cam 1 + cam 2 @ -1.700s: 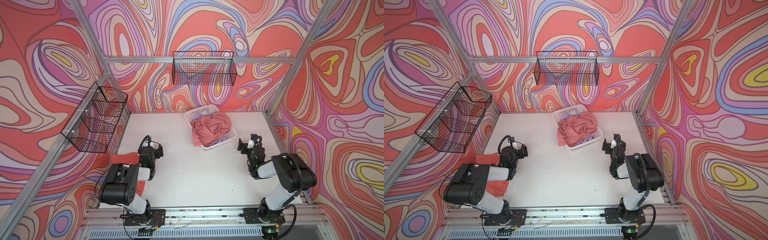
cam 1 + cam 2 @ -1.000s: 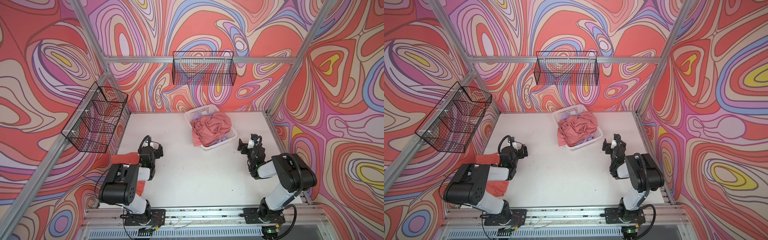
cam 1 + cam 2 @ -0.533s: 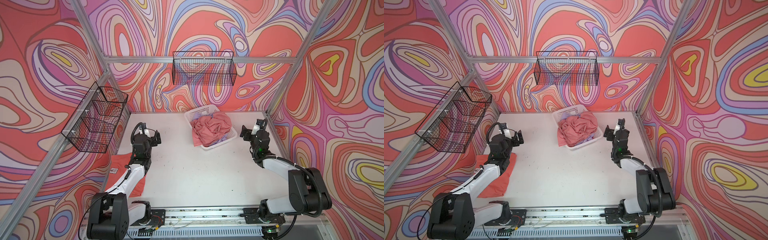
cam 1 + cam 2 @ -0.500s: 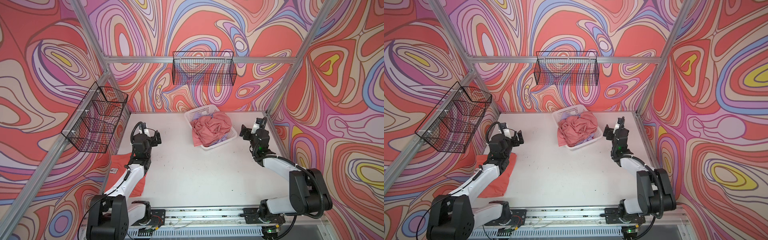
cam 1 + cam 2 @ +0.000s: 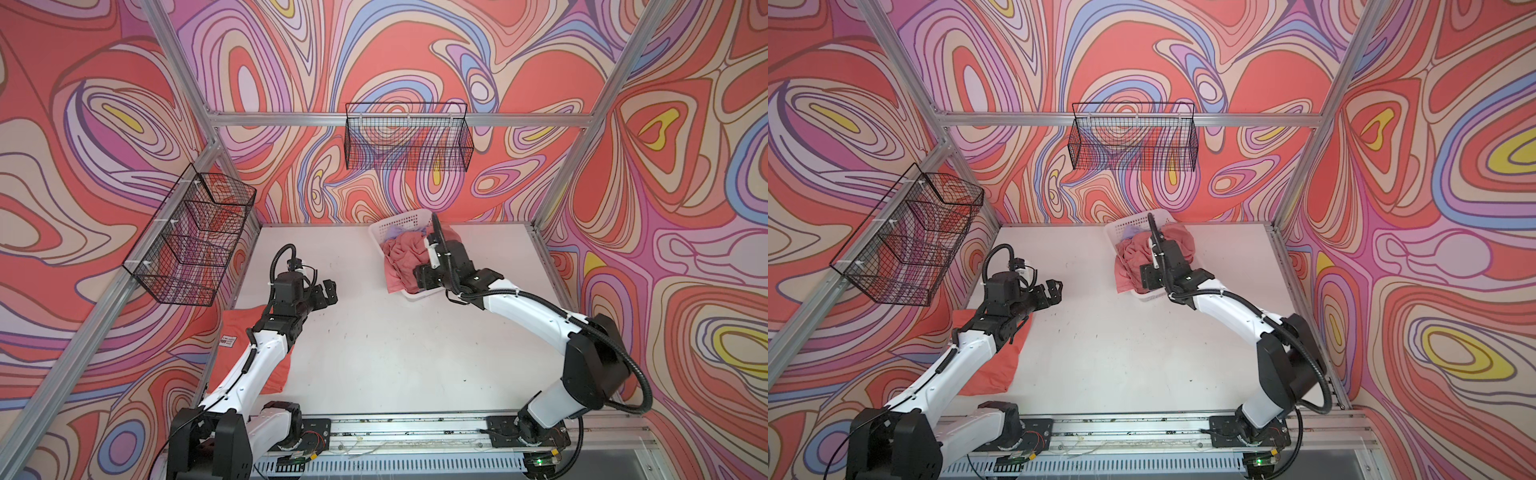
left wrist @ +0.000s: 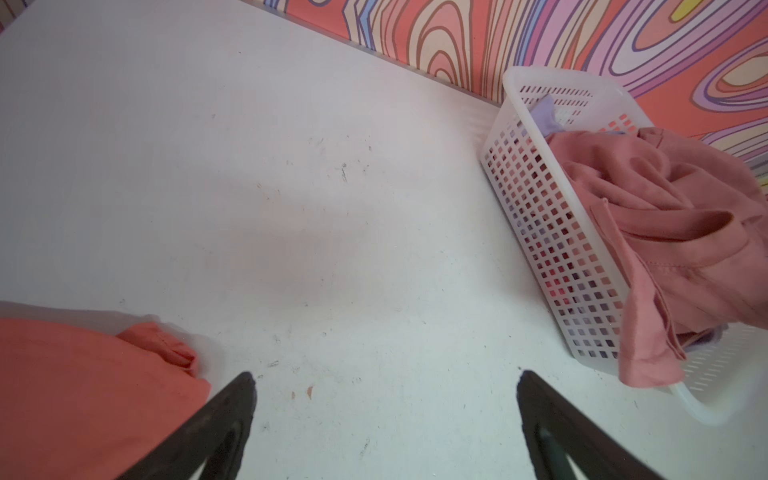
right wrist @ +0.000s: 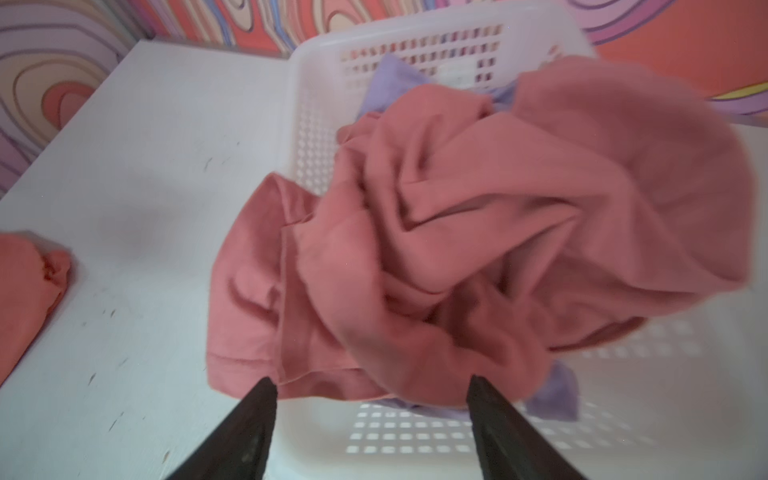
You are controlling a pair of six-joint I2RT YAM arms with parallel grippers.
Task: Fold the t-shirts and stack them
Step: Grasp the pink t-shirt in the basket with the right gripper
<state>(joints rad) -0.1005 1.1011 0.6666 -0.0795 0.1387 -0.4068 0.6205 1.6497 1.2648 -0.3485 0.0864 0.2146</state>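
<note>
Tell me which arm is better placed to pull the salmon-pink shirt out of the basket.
Right: the right gripper hangs over the salmon-pink shirt in the basket, jaws apart. The left gripper is open over the table, away from the basket.

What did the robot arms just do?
Both arms stretched forward from their folded pose. The right end effector swung over the basket, above the pink shirt, gripping nothing yet; the left end effector reached out over the table, open. The orange shirt and basket stayed put.

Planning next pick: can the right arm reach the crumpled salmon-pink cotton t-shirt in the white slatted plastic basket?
Likely yes: the right gripper sits just above the salmon-pink t-shirt, topmost in the basket; nothing lies between.
</note>
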